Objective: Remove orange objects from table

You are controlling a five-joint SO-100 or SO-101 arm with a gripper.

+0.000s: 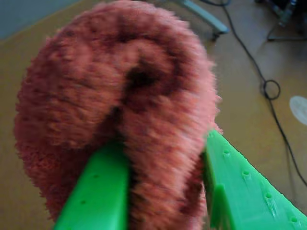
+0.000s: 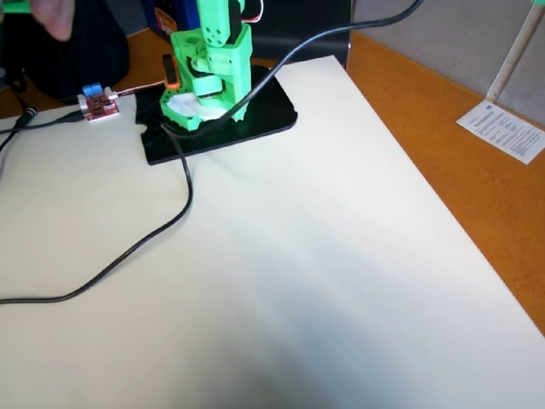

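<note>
In the wrist view my gripper (image 1: pixel 160 148) is shut on the orange fuzzy lump (image 1: pixel 120 81). The two green fingers (image 1: pixel 100 191) squeeze its lower part, and the lump fills most of the view, held in the air over a brown floor. In the fixed view the cream-white table (image 2: pixel 324 256) has no orange object on it. At the top left corner of that view, a green bit and a blurred pinkish blob (image 2: pixel 60 21) show, likely the gripper and the lump, beyond the table's far left edge.
The green arm base (image 2: pixel 209 72) stands on a black plate (image 2: pixel 264 119) at the table's far side. A black cable (image 2: pixel 153 230) runs across the table's left. A small red circuit board (image 2: pixel 98 102) lies nearby. Orange-brown wood (image 2: pixel 426 128) with a paper (image 2: pixel 502 128) borders the right. Floor cables (image 1: pixel 271 88) show at the right of the wrist view.
</note>
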